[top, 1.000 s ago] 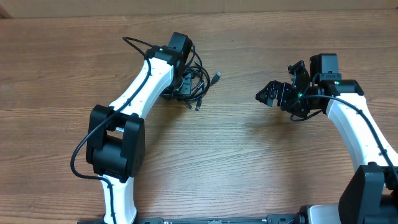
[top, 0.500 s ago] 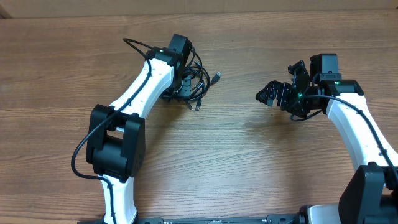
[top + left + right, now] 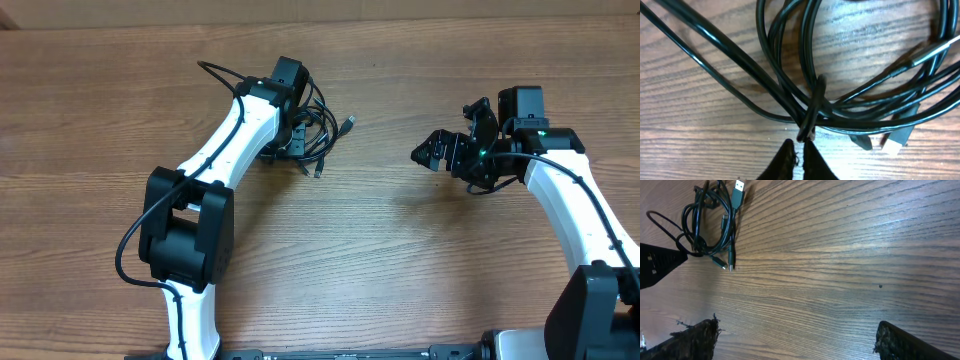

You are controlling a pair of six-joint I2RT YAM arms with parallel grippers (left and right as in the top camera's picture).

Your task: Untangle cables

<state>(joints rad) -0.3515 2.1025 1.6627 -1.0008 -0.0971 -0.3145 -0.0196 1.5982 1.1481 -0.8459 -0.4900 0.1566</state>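
The cables (image 3: 320, 125) lie in one tangled black bundle on the wooden table, with a silvery plug (image 3: 348, 124) sticking out to the right. My left gripper (image 3: 288, 145) is down at the bundle's left side. In the left wrist view the cables (image 3: 850, 105) cross under a short black band (image 3: 812, 107). My left gripper (image 3: 799, 149) is shut, its tips right at the band's lower end. My right gripper (image 3: 455, 130) hovers open far to the right of the bundle, holding nothing. In the right wrist view the cables (image 3: 710, 225) sit far off at the upper left of my right gripper (image 3: 802, 345).
The white left arm (image 3: 225, 150) runs diagonally from its dark base (image 3: 185, 235) up to the bundle. The right arm (image 3: 575, 215) stands along the right edge. Bare wood (image 3: 400, 250) lies between the two arms.
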